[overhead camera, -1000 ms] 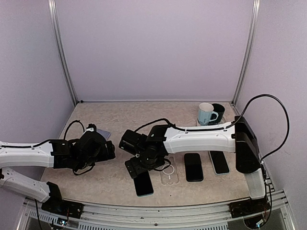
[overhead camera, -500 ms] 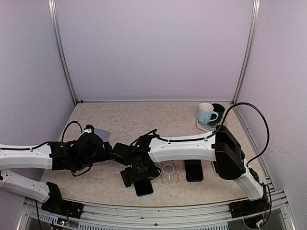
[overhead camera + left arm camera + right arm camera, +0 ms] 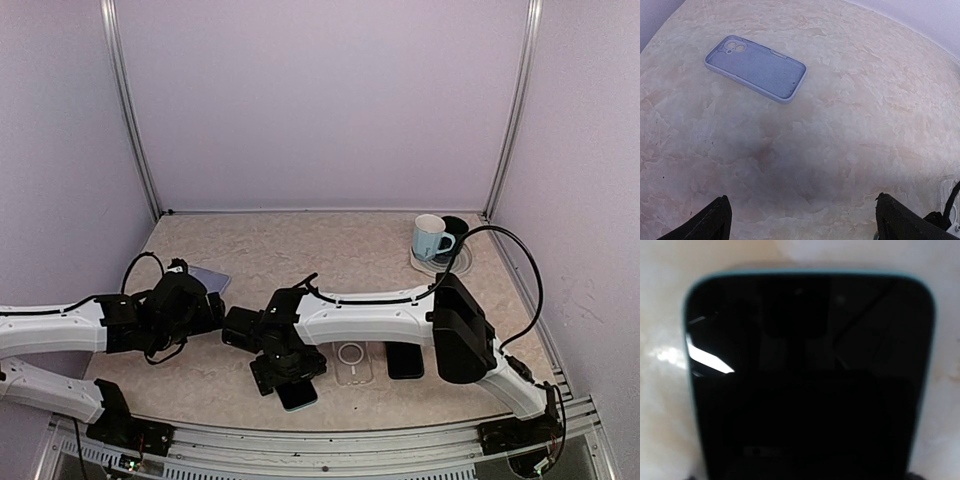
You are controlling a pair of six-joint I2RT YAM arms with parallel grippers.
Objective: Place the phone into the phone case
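Lilac walls close in a beige marbled worktop (image 3: 250, 250), seen from the top camera. On the left side the left arm (image 3: 60, 328) reaches toward the middle, and the left fingers (image 3: 214, 313) are above the surface. Just behind this arm's wrist lies the lilac case (image 3: 207, 276), flat, partly hidden by it. The right arm (image 3: 370, 312) stretches from the right edge far across to the left. The right fingers (image 3: 283, 370) are low over the teal-edged phone (image 3: 299, 396), which lies near the front edge with only its near end showing. From this view one cannot tell if these fingers are spread or closed. Just to the right of this phone lies a clear case (image 3: 352, 359) with a white ring, and then a black phone (image 3: 405, 361). In the far right corner stand a light blue mug (image 3: 430, 237) and a dark mug (image 3: 457, 234), touching each other.

From the left wrist camera, the left fingers (image 3: 710, 223) are spread wide and hold nothing; their two dark tips are in the bottom corners. The lilac case (image 3: 756, 68) lies well ahead of them, hollow side up, apart from them.

From the right wrist camera, the dark screen of the teal-edged phone (image 3: 805, 355) fills almost all the view, very close. The fingers themselves cannot be made out here.
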